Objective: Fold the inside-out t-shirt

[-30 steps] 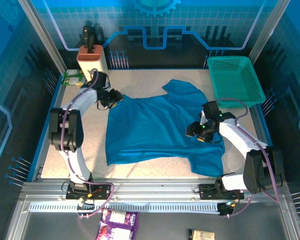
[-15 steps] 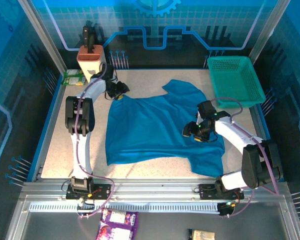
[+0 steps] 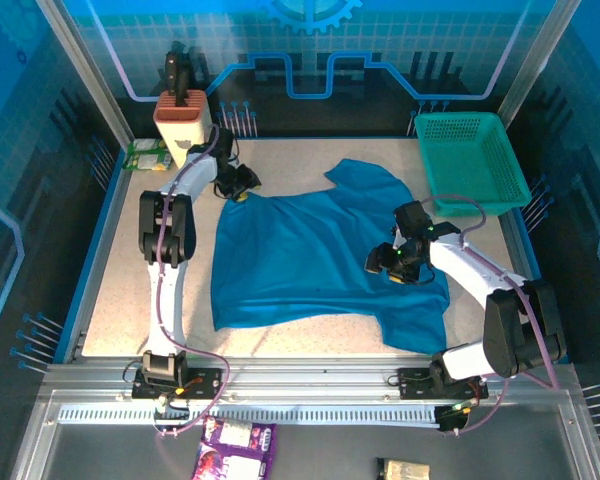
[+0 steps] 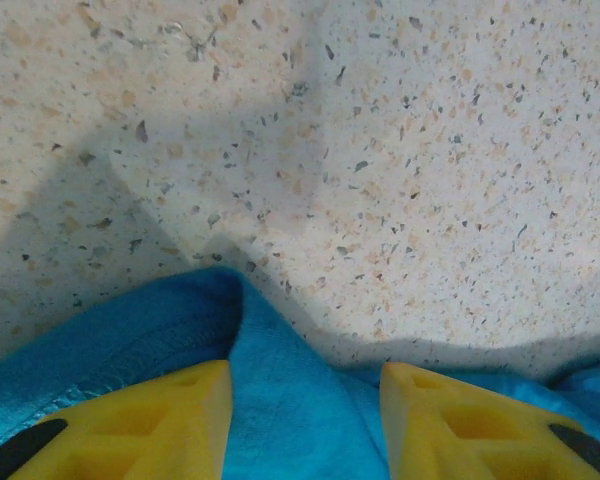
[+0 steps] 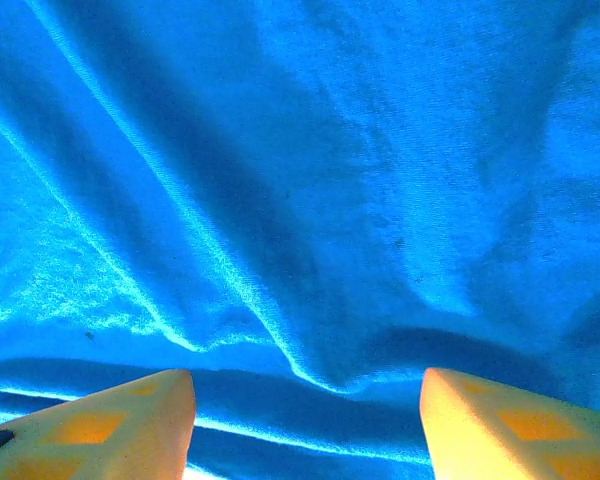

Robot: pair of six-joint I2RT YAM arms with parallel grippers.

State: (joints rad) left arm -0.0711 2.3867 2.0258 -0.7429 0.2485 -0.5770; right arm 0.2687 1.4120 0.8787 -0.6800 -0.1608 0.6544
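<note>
Both over t-shirt [image 3: 310, 255]: left tool [image 4: 305, 378] at corner (right tool [image 5: 306, 385] mid-cloth).

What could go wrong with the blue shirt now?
The left gripper straddles just the very edge of the t-shirt, so it might pinch too little cloth and slip off. The right gripper hangs open over wrinkled cloth; closing there could bunch the shirt up instead of making a neat fold.
</note>
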